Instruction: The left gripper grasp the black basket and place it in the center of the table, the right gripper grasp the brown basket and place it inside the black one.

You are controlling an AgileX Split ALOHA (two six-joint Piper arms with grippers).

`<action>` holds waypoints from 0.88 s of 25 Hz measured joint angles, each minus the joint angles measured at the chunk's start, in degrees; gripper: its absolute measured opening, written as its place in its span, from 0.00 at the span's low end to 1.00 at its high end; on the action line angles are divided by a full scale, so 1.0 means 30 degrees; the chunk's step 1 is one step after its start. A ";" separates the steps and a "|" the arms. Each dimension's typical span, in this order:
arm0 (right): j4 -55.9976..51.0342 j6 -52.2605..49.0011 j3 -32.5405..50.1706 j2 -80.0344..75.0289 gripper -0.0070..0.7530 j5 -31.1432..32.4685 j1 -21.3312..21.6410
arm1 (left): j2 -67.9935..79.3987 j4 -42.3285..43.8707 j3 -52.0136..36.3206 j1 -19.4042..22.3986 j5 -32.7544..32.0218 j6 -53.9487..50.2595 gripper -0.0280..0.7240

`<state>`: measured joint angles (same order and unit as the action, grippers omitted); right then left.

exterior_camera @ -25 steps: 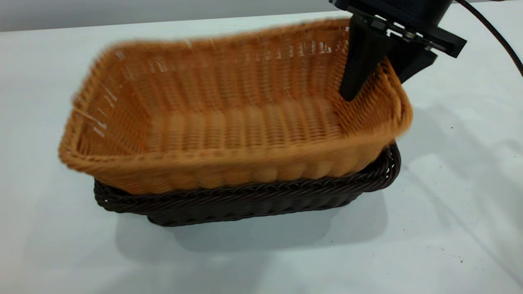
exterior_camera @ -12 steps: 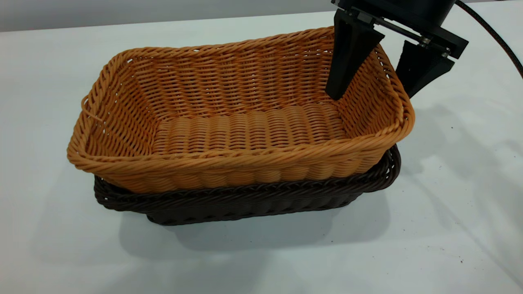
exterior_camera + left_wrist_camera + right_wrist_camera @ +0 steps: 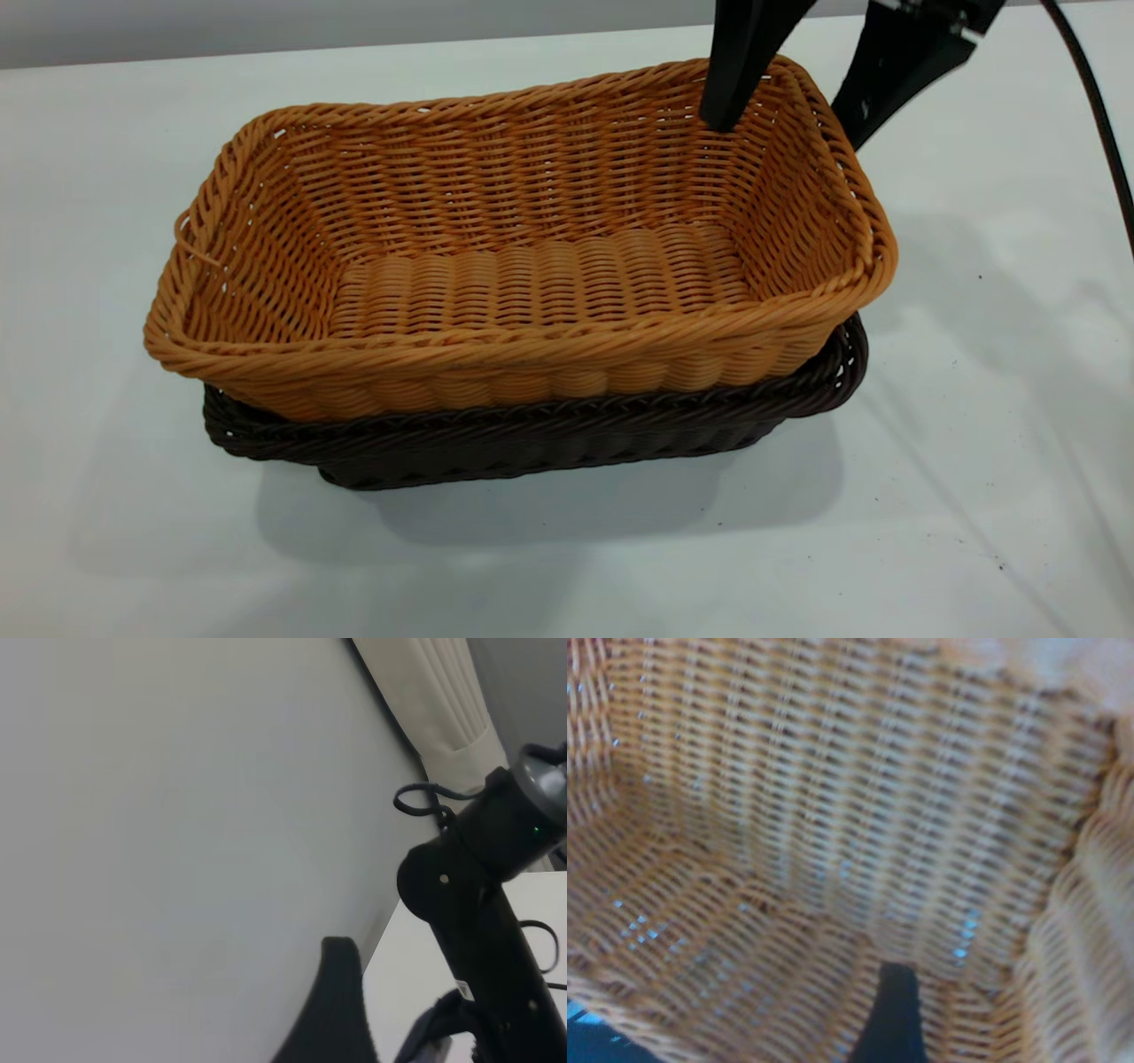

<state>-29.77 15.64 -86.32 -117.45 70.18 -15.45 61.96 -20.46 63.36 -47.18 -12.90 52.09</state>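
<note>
Brown basket (image 3: 523, 257), the orange-tan rectangular woven wicker-style one with flared sides and a braided rim, sits nested in the black basket (image 3: 532, 439), a very dark rectangular woven basket of like shape whose braided rim shows as a band just below the brown basket's walls; both rest on the large flat pale grey table (image 3: 974, 443); the brown basket rides a little proud of the black one and looks level; a loose strand loop hangs at its short end far from the right claw (image 3: 784, 120); that claw hangs above the brown basket's other short end, spread wide, one finger over the inside and one outside the wall, pinching nothing and clear of the rim; the right wrist view shows mostly the brown basket's inner weave; the left claw (image 3: 341, 1010) is well away from both baskets, facing a bare wall, and I cannot tell whether it is spread or pressed together; as a judgement, the brown basket should be light and springy, its open weave flexing somewhat under a pinch but not fragile, with ribbed strands giving fair grip; the stiff braided rim at the middle of a short end seems the soundest hold; placement looks complete.
</note>
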 joint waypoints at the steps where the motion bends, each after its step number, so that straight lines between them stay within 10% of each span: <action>1: 0.0316 -0.0241 -0.0263 0.0000 0.81 0.0000 0.0000 | 0.0000 0.0000 0.0000 0.0000 0.0000 0.0000 0.80; 12: 0.2084 -0.0527 -0.1282 0.2640 0.76 -0.0025 0.0000 | 0.0000 0.0020 0.0000 0.0040 -0.0631 0.0000 0.79; 22: 0.2215 -0.0934 -0.1282 0.8234 0.23 0.0017 0.0000 | 0.0000 0.0033 0.0000 0.0040 -0.1800 -0.1052 0.47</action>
<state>-23.13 12.84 -90.16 -92.74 70.23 -15.45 61.96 -20.36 63.36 -47.06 -18.30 48.94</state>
